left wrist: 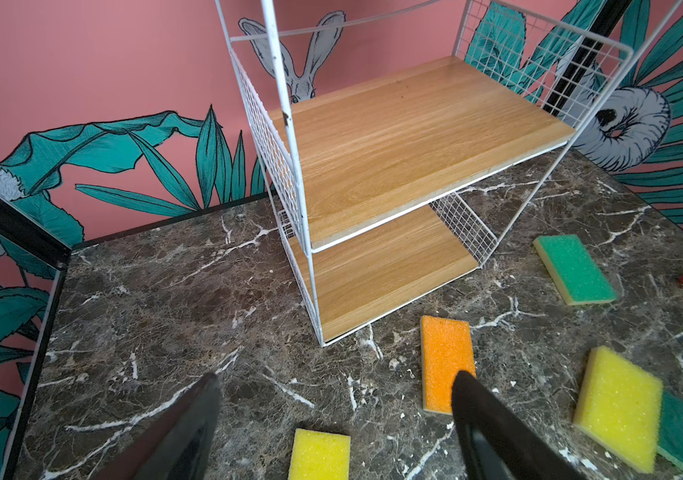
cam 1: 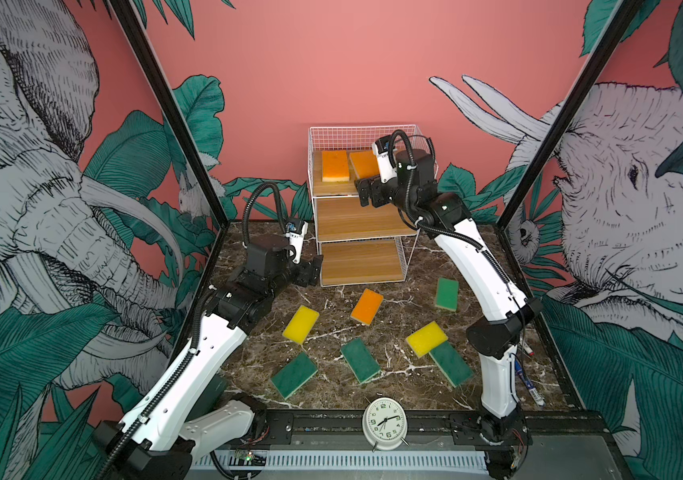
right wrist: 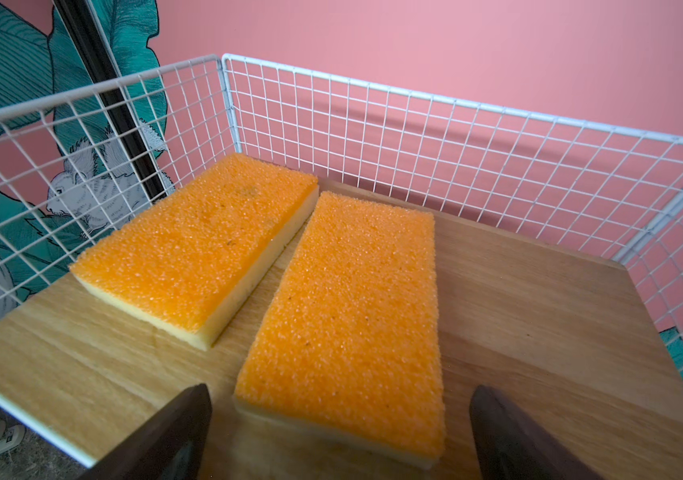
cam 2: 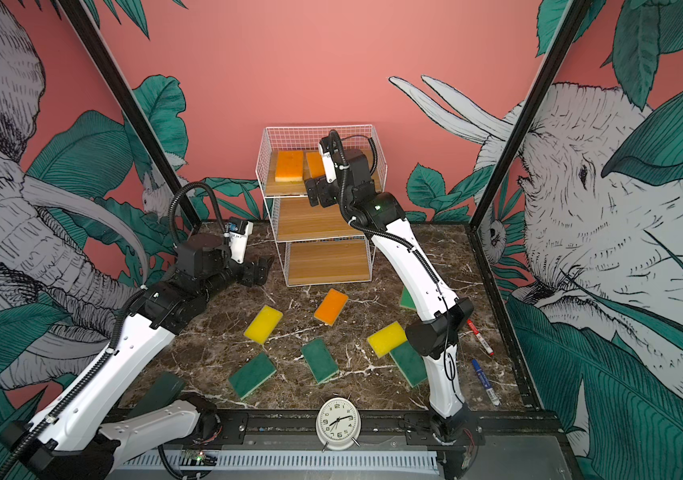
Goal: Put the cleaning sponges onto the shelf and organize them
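left tool [left wrist: 336, 376]: spread, empty | right tool [right wrist: 341, 399]: spread, flanking orange sponge [right wrist: 344, 324] on shelf [right wrist: 539, 324]

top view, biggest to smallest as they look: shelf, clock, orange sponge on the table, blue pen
1. shelf
2. clock, helped by being nearest the camera
3. orange sponge
4. blue pen, longer but much thinner

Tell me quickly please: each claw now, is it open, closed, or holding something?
Left claw: open, holding nothing, over the marble table.
Right claw: open, holding nothing; an orange sponge lies free between its jaws on the shelf's top board.
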